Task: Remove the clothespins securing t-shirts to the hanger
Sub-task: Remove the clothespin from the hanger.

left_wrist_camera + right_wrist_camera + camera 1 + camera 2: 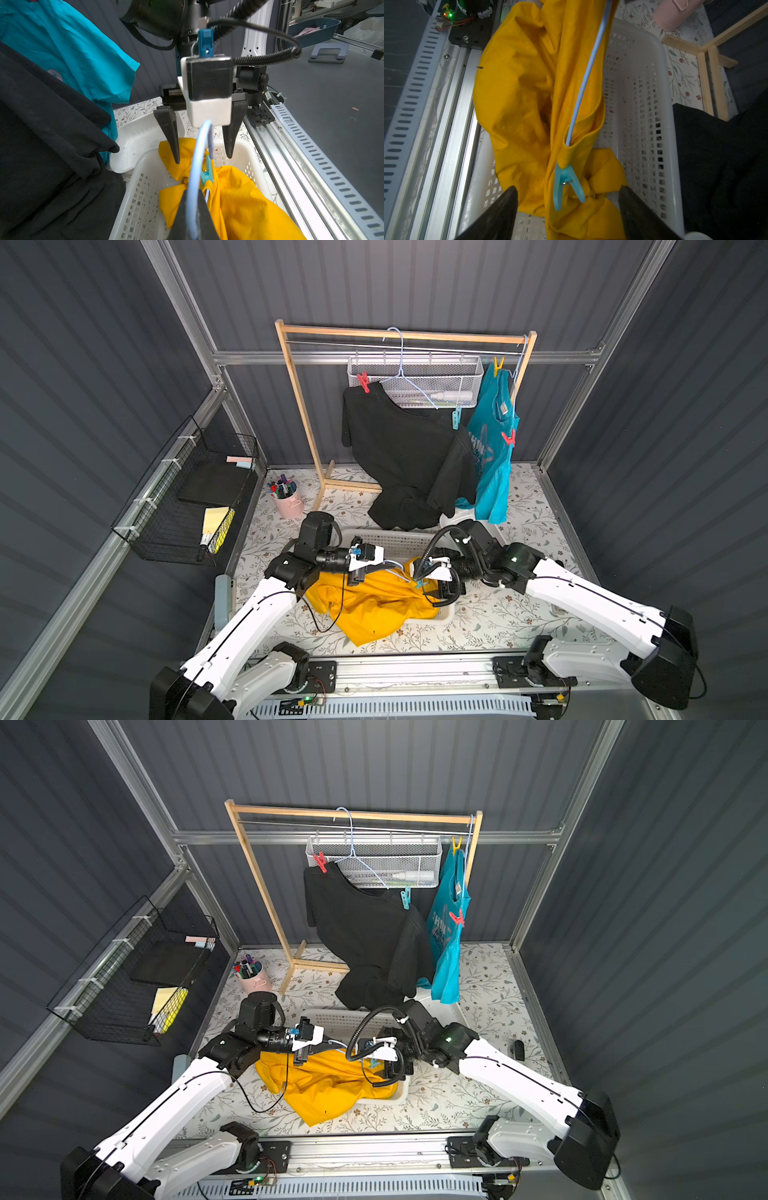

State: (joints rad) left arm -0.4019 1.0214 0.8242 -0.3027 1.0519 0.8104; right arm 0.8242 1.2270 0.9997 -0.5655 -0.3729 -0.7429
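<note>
A mustard-yellow t-shirt (374,610) droops into a white basket (639,104), still threaded on a light-blue wire hanger (199,145). My left gripper (194,195) is shut on that hanger wire. A teal clothespin (564,176) pins the shirt's collar to the hanger. My right gripper (568,188) is open, one finger on each side of the clothespin without touching it. On the wooden rack (299,406), a black t-shirt (399,448) carries a red clothespin (363,382) and a teal one (456,418). The teal t-shirt (494,472) carries a yellow clothespin (498,366) and a red one (508,437).
A pink cup of pens (286,497) stands left of the rack's foot. A black wire basket (187,497) hangs on the left wall, and a white mesh basket (415,379) hangs from the metal rail behind the rack. A white tub (137,141) sits behind the basket.
</note>
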